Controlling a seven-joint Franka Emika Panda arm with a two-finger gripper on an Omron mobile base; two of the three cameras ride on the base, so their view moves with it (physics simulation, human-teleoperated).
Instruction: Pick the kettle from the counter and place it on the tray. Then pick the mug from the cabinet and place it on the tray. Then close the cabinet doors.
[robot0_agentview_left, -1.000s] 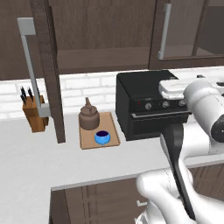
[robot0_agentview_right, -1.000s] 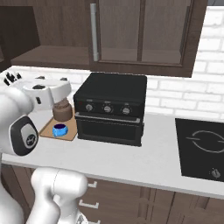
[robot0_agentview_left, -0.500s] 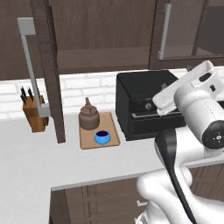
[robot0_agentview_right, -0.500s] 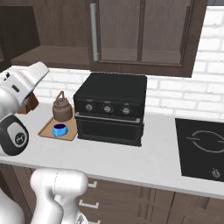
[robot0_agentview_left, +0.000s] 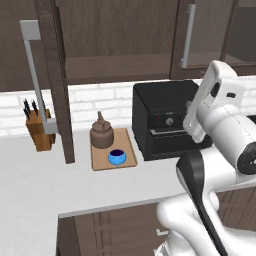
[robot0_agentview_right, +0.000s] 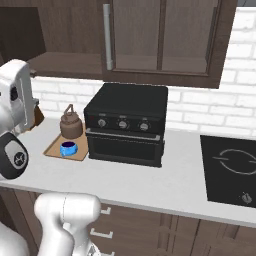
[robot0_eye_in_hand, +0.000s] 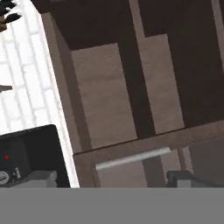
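Now I am raising the empty, wide-open gripper (robot0_eye_in_hand: 113, 179) away from the tray (robot0_agentview_left: 114, 162), where kettle (robot0_agentview_left: 102, 136) and mug (robot0_agentview_left: 116, 157) are sitting, toward the open cabinet doors (robot0_agentview_left: 60, 100).

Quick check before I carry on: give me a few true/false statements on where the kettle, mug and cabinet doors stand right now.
1. The kettle stands on the tray. True.
2. The mug is on the cabinet shelf. False: it sits on the tray, in front of the kettle.
3. The left cabinet door is swung open. True.
4. The kettle lies tipped on its side. False: it stands upright.
5. The gripper holds the mug. False: the mug sits free on the tray.
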